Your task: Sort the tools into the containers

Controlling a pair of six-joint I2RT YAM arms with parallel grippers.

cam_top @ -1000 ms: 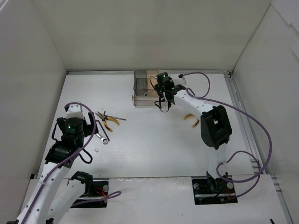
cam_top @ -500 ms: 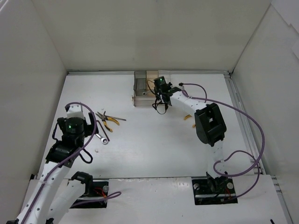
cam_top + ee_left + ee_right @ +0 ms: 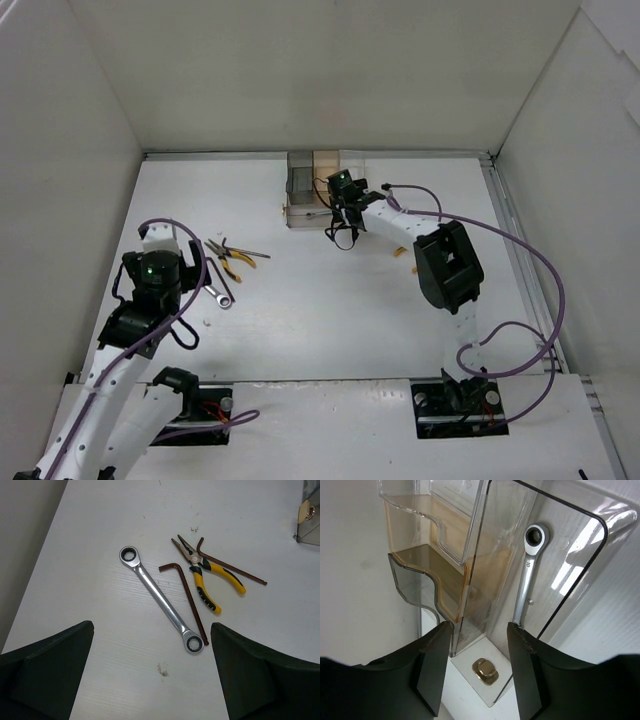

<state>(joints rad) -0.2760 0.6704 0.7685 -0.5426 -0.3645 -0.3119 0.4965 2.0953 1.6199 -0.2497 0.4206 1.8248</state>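
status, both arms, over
Left tool open above silver ratchet wrench, yellow-handled pliers, two brown L-shaped hex keys. Right tool open at clear plastic organizer box, second silver wrench in its long tray. Nothing blocking.

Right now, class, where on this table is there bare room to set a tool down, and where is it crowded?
Bare: the middle of the table, between the yellow-handled pliers and the right arm; the back left corner beside the organizer box. Crowded: the left, where ratchet wrench, pliers and hex keys lie together, and the box front, where the right claw hovers.
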